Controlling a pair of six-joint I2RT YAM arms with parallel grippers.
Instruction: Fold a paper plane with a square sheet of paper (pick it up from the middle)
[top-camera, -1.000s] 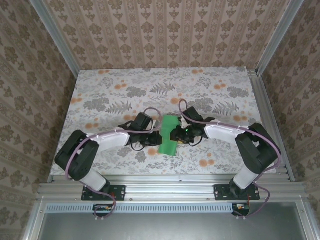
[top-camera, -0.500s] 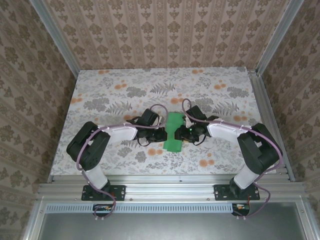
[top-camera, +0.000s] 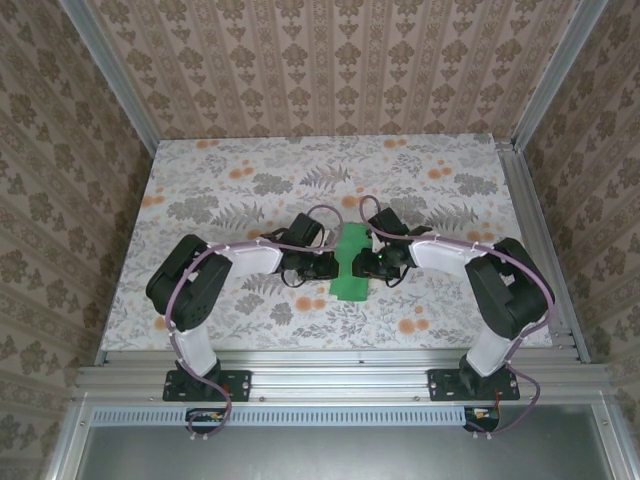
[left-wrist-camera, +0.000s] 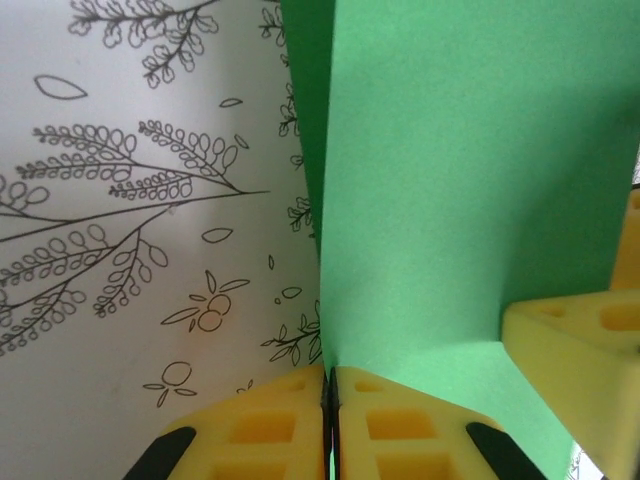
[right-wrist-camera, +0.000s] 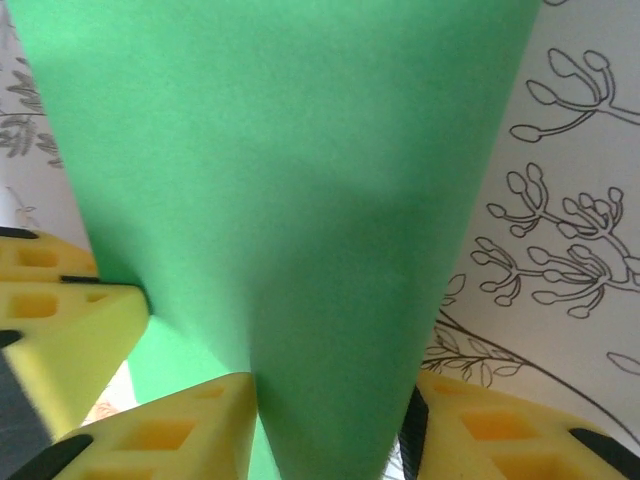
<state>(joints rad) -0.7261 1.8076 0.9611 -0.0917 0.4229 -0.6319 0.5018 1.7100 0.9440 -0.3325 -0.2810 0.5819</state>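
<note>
The square sheet of paper (top-camera: 350, 264) is bright green and stands as a narrow folded strip at the table's middle, between both grippers. My left gripper (top-camera: 327, 266) sits at its left side. In the left wrist view this gripper (left-wrist-camera: 329, 385) is shut on the paper's (left-wrist-camera: 470, 200) lower edge, and the sheet rises to the right. My right gripper (top-camera: 368, 263) sits at its right side. In the right wrist view its fingers (right-wrist-camera: 190, 425) hold a bulging fold of the paper (right-wrist-camera: 300, 200), which narrows between them. The right gripper's (right-wrist-camera: 330, 420) fingers stay somewhat apart around that fold.
The table (top-camera: 220, 190) has a floral cloth and is walled by patterned panels, with a metal rail (top-camera: 340, 375) along the near edge. A yellow finger of the other gripper (left-wrist-camera: 570, 350) shows beside the paper in the left wrist view.
Both grippers have moved a little to the right. The paper has shifted to the right, still a narrow strip. The left arm's elbow has swung right.
</note>
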